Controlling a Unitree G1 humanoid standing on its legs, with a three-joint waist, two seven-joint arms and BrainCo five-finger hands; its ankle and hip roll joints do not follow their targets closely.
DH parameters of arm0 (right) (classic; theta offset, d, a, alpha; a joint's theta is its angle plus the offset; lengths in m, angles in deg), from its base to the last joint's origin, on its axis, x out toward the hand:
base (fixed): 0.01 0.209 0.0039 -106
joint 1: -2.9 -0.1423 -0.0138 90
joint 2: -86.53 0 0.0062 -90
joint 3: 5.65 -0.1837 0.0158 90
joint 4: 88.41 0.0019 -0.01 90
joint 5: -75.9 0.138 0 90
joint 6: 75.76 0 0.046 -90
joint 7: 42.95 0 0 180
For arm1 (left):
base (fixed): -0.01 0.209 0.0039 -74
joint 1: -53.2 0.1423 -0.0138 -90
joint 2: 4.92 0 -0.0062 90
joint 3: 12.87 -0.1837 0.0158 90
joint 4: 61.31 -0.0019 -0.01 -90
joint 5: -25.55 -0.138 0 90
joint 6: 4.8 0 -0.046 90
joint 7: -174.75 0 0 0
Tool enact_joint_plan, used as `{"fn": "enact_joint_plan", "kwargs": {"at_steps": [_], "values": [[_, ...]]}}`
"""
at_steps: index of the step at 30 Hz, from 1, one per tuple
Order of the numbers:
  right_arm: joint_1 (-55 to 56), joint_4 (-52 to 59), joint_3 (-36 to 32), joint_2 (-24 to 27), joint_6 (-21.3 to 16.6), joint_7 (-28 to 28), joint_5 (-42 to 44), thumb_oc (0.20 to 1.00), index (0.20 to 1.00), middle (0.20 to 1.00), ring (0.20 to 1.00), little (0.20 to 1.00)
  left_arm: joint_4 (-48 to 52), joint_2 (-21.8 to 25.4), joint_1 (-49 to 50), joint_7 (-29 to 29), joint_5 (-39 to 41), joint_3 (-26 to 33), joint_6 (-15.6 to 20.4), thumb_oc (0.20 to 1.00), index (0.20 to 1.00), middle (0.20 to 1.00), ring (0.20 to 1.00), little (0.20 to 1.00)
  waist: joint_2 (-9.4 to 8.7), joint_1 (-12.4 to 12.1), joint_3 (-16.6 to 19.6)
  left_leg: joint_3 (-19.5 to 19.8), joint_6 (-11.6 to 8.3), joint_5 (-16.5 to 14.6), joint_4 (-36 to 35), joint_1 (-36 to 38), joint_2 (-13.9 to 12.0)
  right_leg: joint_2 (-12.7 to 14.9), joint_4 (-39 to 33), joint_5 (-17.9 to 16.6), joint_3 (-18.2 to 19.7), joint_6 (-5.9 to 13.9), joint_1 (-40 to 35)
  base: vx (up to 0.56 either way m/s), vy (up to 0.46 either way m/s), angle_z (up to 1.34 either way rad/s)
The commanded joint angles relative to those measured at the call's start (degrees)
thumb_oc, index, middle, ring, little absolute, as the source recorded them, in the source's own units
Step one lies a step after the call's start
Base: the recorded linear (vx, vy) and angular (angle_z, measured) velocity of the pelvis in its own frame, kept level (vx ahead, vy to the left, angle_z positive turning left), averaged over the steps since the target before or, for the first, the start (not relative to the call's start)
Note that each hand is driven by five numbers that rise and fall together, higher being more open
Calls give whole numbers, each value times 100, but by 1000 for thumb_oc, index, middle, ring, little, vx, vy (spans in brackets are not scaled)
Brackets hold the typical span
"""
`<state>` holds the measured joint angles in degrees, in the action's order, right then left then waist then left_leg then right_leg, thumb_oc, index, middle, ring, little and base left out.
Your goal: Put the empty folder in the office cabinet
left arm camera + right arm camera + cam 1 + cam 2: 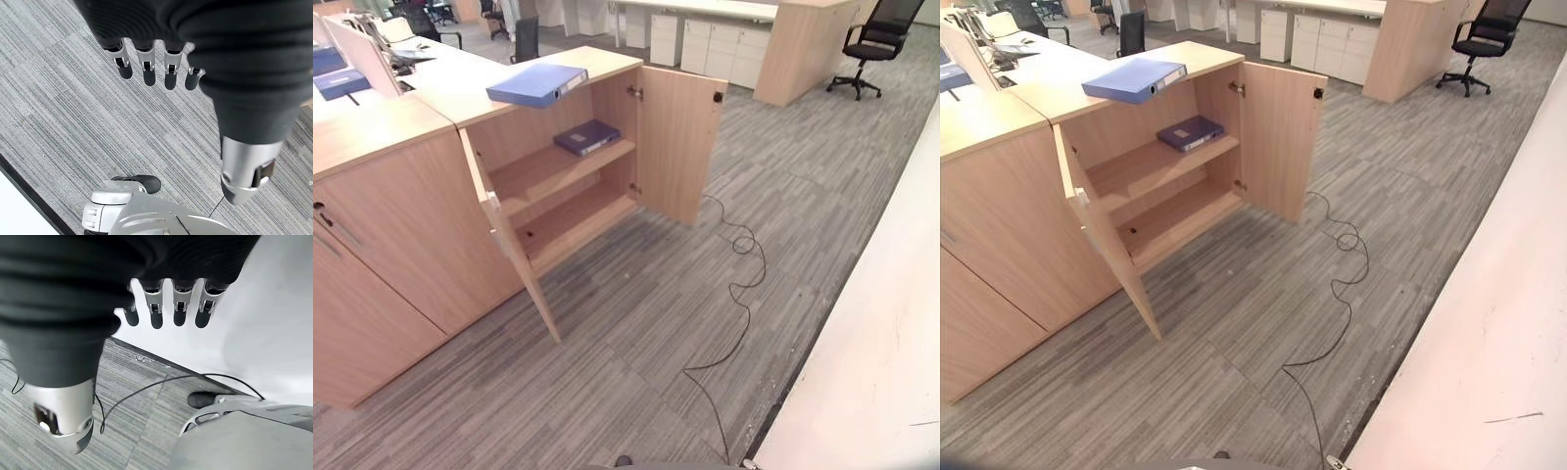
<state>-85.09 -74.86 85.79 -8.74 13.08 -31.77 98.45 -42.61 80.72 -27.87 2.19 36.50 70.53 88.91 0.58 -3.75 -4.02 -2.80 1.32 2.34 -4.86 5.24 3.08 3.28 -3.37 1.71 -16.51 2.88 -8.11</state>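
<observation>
Both hands hang over the floor as I watch from the remote station: the left hand (156, 63) shows its silver, dark-tipped fingers straight and relaxed above grey striped carpet (73, 112), holding nothing, and the right hand (166, 308) hangs the same way, fingers loose and empty, above the line where the carpet meets a smooth white surface (254, 323). From the head camera I see a low office cabinet (607, 61) of pale wood-grain laminate, boxy and square-edged, with both of its doors swung wide; the right door (680, 142) stands flat toward me and the left door (514, 245) shows edge-on. Lying flat on the cabinet's top, near its front edge, is the light blue folder (536, 83), a thick rectangular binder with a glossy cover and a white label on its spine. Inside, the cabinet has two open compartments split by one wooden shelf (548, 171). On that upper shelf, toward its right end, rests a dark blue folder (586, 136), thinner, lying flat with a pale label on its cover. I see nothing in the lower compartment (573, 220), just its bare wood floor. To the cabinet's left stands a matching cabinet (391, 245) with its doors closed. Farther back, a black wheeled office chair (876, 44) sits on the carpet beside a wood-panelled desk end (803, 49).
</observation>
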Motion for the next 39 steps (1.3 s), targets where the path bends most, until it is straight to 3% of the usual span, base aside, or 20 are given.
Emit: {"fn": "enact_joint_plan", "kwargs": {"at_steps": [1,39], "values": [[-192,-126,20,226,-53,12,67,1000,1000,1000,1000,1000,-252,-122,-308,-93,232,123,50,1000,1000,1000,1000,1000,-74,-90,3,149,-171,-576,-14,193,-75,42,-163,-128,-113,298,82,0,0,0],[-153,-59,219,174,-133,223,-24,1000,1000,1000,1000,1000,-227,-92,-401,316,-363,-234,97,1000,1000,1000,1000,1000,-93,-111,16,185,-183,-604,-14,249,-80,32,-163,-129,-109,313,45,0,0,0]]}}
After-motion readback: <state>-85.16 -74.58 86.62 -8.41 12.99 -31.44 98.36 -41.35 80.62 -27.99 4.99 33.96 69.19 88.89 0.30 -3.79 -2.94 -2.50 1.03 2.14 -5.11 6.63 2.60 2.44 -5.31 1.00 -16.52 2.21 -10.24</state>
